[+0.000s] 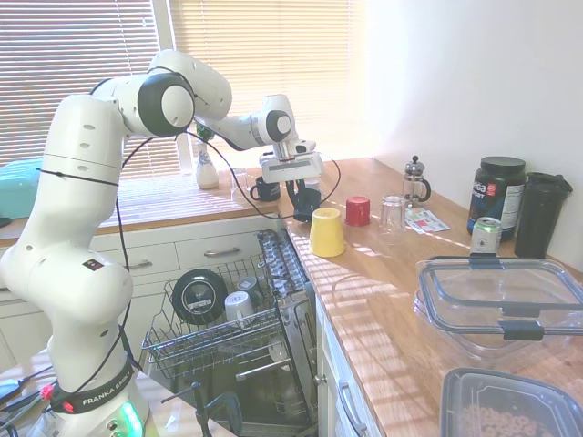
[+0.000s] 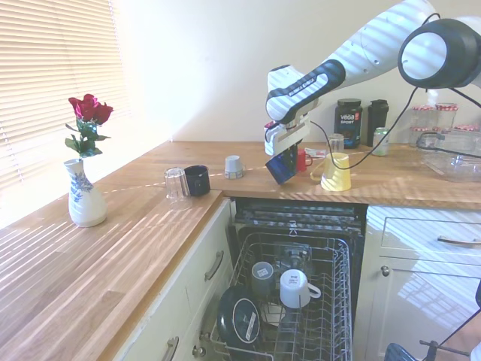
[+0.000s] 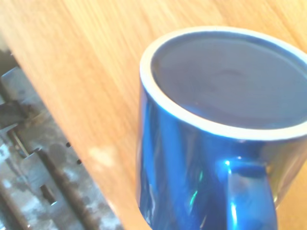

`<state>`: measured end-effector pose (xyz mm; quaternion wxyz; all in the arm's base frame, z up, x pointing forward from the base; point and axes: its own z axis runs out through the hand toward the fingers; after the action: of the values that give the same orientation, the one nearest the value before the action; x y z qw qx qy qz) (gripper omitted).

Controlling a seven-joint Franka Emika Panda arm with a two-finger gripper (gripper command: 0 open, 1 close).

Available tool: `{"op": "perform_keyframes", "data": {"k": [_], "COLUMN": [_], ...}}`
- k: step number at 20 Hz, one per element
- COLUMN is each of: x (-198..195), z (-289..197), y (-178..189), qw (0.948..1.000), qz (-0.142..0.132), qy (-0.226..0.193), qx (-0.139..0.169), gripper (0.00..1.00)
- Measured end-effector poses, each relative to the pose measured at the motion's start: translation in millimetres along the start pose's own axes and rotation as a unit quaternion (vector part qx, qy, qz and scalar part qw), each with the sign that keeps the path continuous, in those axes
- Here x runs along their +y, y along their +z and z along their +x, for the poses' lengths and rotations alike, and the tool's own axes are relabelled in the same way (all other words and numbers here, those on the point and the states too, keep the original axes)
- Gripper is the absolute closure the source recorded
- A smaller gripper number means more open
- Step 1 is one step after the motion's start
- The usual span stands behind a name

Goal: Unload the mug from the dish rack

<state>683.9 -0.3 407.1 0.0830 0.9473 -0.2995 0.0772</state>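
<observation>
Now pincer (image 2: 281, 156) clamped on tilted blue mug (image 2: 282, 165) above wooden counter (image 2: 248, 188), beside yellow cup (image 2: 335, 172)

1. First exterior view: stands behind the arm's base, looking along the wooden counter (image 1: 392, 300) toward the blinds (image 1: 82, 82), with the dish rack (image 1: 219, 332) low in frame.
2. Second exterior view: set over the window-side counter (image 2: 90, 278), facing back at the arm; both exteriors share the rack (image 2: 301, 301) and yellow cup (image 2: 336, 172).
3. Wrist view: close above the mug (image 3: 216, 129), its base toward the lens, over the countertop edge.
</observation>
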Motion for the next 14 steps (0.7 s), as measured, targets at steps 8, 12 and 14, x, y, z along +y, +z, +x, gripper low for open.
{"op": "perform_keyframes", "data": {"k": [8,12,14], "x": [2,0,3], "z": [3,8,11], "y": [40,60,62], "qw": [0.9996,0.9993,0.9993], "qz": [-0.016,-0.020,-0.020], "qy": [-0.004,0.001,0.005], "qx": [-0.024,-0.031,-0.030], "gripper": [1.00,1.00,1.00]}}
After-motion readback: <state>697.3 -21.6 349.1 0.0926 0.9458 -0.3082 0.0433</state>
